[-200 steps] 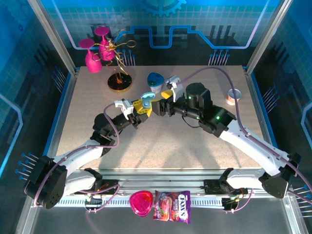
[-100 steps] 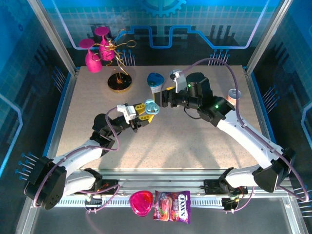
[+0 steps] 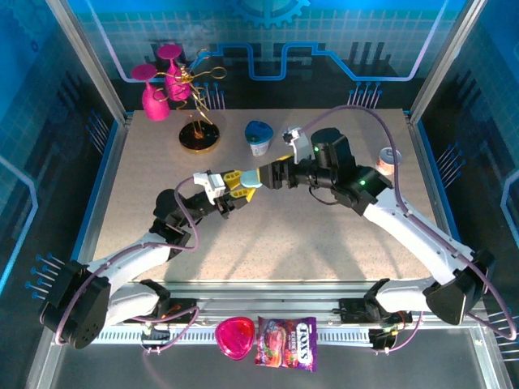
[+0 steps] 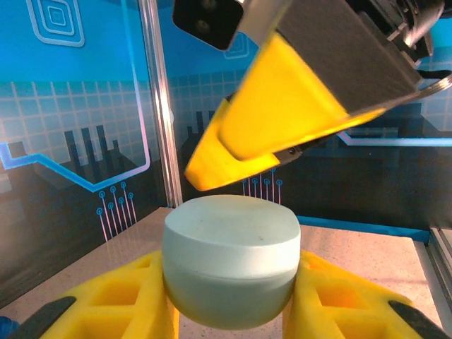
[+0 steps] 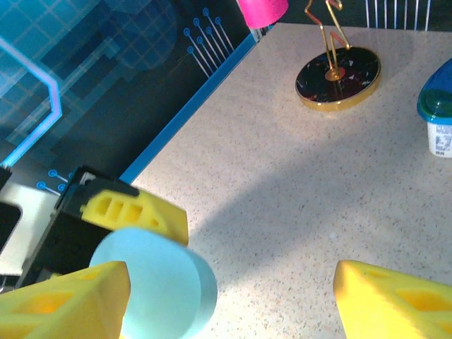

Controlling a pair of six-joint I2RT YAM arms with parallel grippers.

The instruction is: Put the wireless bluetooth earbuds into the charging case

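Pale-blue case (image 4: 232,261) pinched aloft in left fingers (image 4: 120,300); right fingers (image 4: 282,120) wide, just beside case, could knock it loose.

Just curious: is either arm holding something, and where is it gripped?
The left gripper clamps the pale-blue charging case by its sides; the right gripper holds nothing.

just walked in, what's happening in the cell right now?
The left gripper is shut on the pale-blue charging case, holding it up off the table between its yellow fingers. The case lid looks closed. The right gripper is open and holds nothing. It sits right at the case, with one yellow finger just over the case's top. My guess is that it's lining up to work the lid.
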